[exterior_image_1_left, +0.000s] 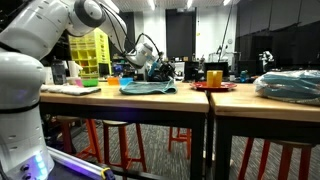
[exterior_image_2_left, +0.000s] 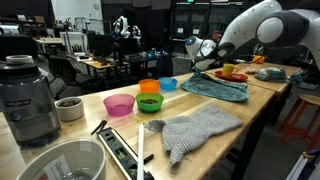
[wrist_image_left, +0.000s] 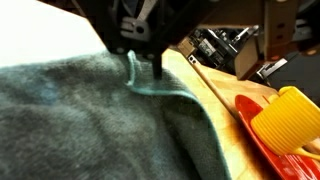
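A teal cloth lies spread on the wooden table. My gripper hangs low over the cloth's far edge. In the wrist view the gripper comes in from the top, its two dark fingers standing apart. A raised fold of the cloth's edge stands between them, while the rest of the cloth lies flat below. Beside the cloth stands a red plate carrying a yellow cup.
Pink, green, orange and blue bowls sit in a group. A grey knitted cloth and a blender are nearer the camera. A wrapped bundle lies on the neighbouring table. Stools stand under the tables.
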